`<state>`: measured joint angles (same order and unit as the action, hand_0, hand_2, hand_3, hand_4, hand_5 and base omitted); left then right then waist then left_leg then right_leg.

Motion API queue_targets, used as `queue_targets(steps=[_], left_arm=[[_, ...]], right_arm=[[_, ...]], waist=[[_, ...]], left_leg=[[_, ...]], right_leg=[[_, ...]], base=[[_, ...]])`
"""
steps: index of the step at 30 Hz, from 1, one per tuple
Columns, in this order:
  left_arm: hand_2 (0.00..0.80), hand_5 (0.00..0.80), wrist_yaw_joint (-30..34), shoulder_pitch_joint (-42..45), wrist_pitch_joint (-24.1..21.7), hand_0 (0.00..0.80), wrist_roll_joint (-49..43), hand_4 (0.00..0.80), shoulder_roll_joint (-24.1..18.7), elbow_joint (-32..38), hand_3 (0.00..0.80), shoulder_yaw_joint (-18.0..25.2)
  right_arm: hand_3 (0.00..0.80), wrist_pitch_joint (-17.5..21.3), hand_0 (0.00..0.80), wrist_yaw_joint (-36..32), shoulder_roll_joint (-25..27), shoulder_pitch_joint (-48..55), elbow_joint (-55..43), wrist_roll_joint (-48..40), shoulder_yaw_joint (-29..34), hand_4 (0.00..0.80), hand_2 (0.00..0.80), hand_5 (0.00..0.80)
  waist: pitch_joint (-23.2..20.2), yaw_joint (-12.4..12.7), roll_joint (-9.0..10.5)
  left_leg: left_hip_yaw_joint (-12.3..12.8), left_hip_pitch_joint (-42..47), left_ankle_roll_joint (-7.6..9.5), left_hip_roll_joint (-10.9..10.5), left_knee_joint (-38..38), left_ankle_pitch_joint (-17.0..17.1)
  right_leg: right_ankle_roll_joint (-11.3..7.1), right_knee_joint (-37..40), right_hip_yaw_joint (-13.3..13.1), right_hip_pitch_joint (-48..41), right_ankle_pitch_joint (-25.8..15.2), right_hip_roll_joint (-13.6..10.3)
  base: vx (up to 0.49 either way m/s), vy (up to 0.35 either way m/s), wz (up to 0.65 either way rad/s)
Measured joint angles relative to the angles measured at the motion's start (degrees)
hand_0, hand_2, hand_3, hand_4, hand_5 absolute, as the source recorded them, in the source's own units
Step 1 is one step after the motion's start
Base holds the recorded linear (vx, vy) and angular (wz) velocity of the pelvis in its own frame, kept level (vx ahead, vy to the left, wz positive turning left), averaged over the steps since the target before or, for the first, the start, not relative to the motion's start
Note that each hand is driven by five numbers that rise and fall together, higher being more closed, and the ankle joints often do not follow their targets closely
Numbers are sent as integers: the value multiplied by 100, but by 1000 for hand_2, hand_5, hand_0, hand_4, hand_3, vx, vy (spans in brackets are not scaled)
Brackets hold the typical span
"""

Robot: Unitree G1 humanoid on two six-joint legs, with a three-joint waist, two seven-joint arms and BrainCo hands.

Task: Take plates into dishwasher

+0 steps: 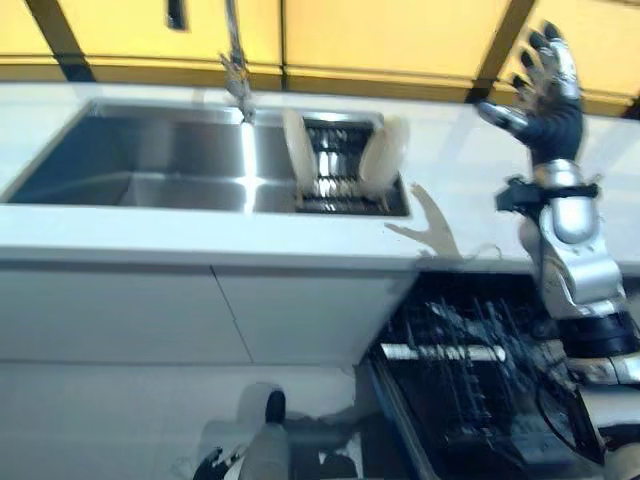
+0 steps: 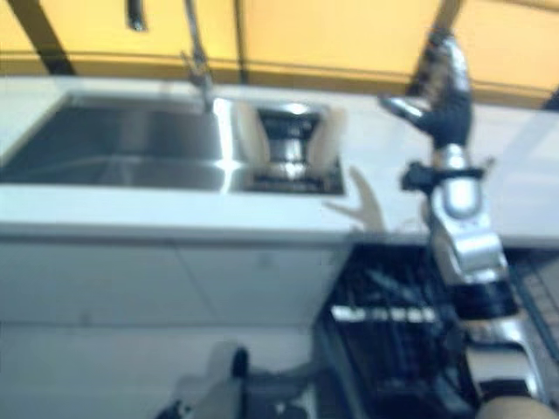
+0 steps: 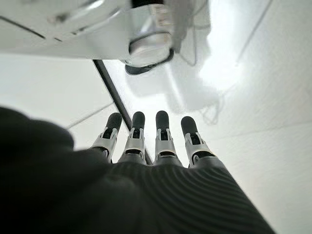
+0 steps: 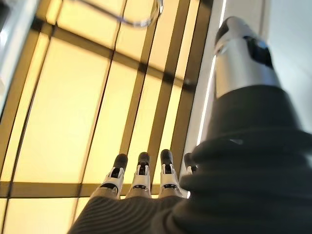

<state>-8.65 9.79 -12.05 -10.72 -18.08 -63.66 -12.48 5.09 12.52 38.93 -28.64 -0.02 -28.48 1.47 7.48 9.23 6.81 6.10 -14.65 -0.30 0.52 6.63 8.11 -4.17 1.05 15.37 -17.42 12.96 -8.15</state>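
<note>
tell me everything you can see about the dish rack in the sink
The dish rack is a dark wire frame with upright prongs, sitting in the smaller right-hand basin of the steel sink, beside the tap. Two pale plates stand on edge in it, one at its left end and one at its right, leaning slightly. The slots between them look empty. Neither hand touches it; the right hand is raised open above the counter to its right.

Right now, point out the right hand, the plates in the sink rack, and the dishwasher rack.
right hand (image 1: 548, 95): left eye view, on its palm.
plates (image 1: 297, 150): left eye view, on the left plate's face.
dishwasher rack (image 1: 470, 385): left eye view, on its dark wires.
</note>
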Motion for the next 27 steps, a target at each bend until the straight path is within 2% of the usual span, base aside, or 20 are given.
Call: queue_targets(steps=[1,3,5,6,7,8,9,10,11,12,14,16,20,21,24,25,27], left_arm=[[0,0,48,-69,-64,0,-98,0,-24,-16,0,30],[0,0,133,-123,-242,0,-225,0,0,-57,0,25],[0,0,163,-105,-374,0,-249,0,-7,-144,0,21],[0,0,160,-150,-470,0,-266,0,-17,-290,0,9],[0,0,160,-179,-490,0,-274,0,-18,-351,0,9],[0,0,152,-261,-528,0,-303,0,-16,-498,0,-106],[0,0,146,-259,-564,0,-309,0,-19,-521,0,-147],[0,0,138,-276,-601,0,-309,0,-27,-528,0,-180],[0,0,127,-281,-636,0,-307,0,-32,-547,0,-229],[0,0,116,-283,-642,0,-304,0,-15,-575,0,-241],[0,0,77,-290,-678,0,-304,0,-27,-648,0,-348],[0,0,30,-278,-749,0,-309,0,-34,-766,0,-354],[0,0,-122,-99,-944,0,-326,0,-78,-960,0,-196],[0,0,-179,-30,-1005,0,-326,0,-107,-998,0,-176],[0,0,-113,81,-826,0,-316,0,-302,-623,0,-210],[0,0,-1,66,-632,0,-297,0,-296,-479,0,-212],[0,0,309,18,-244,0,-167,0,-294,-119,0,-216]], right_arm=[[0,4,0,-8,9,191,-103,-9,165,0,0,0],[0,2,0,-17,-54,563,-321,-40,354,0,0,0],[0,7,0,-91,-102,714,-403,-41,368,0,0,0],[0,9,0,-127,-156,716,-415,-40,413,0,0,0],[0,11,0,-136,-195,717,-419,-40,453,0,0,0],[0,17,0,-147,-256,726,-412,-40,490,0,0,0],[0,19,0,-160,-287,740,-412,-40,486,0,0,0],[0,18,0,-158,-293,743,-409,-39,483,0,0,0],[0,19,0,-154,-306,738,-406,-37,449,0,0,0],[0,18,0,-145,-308,733,-404,-38,445,0,0,0],[0,-14,0,-79,-234,653,-374,-41,441,0,0,0],[0,-74,0,-43,-183,424,-230,-48,437,0,0,0],[0,-158,0,43,-176,292,-23,-154,305,0,0,0],[0,-179,0,53,-188,293,-17,-158,259,0,0,0],[0,-139,0,54,-190,290,290,-187,208,0,0,0],[0,-144,0,53,-179,255,417,-221,209,0,0,0],[0,-187,0,51,-148,99,461,-333,208,0,0,0]], waist=[[14,-22,62],[13,-22,-7],[3,-12,-18],[-8,-37,-9],[-9,-42,-9],[-29,-50,-100],[-49,-67,-190],[-43,-82,-235],[-46,-132,-376],[-55,-205,-461],[-81,-312,-512],[-102,-392,-477],[-217,-464,-243],[-236,-532,-200],[-337,-654,51],[-354,-618,46],[-348,-591,-76]], left_leg=[[-5,-6,136,-176,94,-157],[-3,225,343,-415,14,-342],[-6,485,537,-637,18,-537],[-21,558,616,-731,48,-686],[-39,589,643,-767,71,-723],[-60,690,723,-764,75,-842],[-97,812,749,-728,-16,-861],[-130,895,817,-722,-67,-909],[-182,1129,843,-666,-243,-921],[-223,1268,821,-629,-333,-906],[-320,1500,827,-602,-519,-910],[-313,1662,804,-557,-656,-922],[-345,1924,684,-532,-854,-977],[-413,1971,648,-539,-886,-987],[-652,2170,480,-639,-948,-1080],[-665,2282,406,-576,-965,-1127],[-632,2304,309,-444,-981,-1179]], right_leg=[[43,-349,-9,73,20,-199],[139,-1442,-218,436,-58,-543],[64,-2397,-458,709,-198,-850],[28,-2769,-571,831,-568,-964],[5,-2905,-581,878,-687,-999],[-68,-3421,-620,1172,-1241,-1054],[-62,-3756,-593,1328,-1660,-1085],[-45,-3928,-599,1462,-1753,-1081],[-50,-4353,-686,1781,-1685,-1021],[-82,-4365,-677,1918,-1526,-978],[-90,-3898,-565,2130,-1137,-863],[-142,-3152,-345,2422,-964,-749],[-501,-1508,-286,2671,-1212,-383],[-523,-1271,-290,2710,-1290,-318],[-412,-626,-490,2441,-1867,-245],[-83,-469,-484,2263,-1823,-160],[-8,-164,-488,2128,-1890,20]], base=[[429,475,42],[399,437,30],[390,422,15],[331,397,15],[319,412,11],[277,361,8],[254,308,3],[252,205,2],[285,138,7],[302,62,14],[249,-38,16],[221,-112,1],[181,-105,4],[163,-79,31],[184,-101,40],[161,-83,15],[116,-55,-11]])
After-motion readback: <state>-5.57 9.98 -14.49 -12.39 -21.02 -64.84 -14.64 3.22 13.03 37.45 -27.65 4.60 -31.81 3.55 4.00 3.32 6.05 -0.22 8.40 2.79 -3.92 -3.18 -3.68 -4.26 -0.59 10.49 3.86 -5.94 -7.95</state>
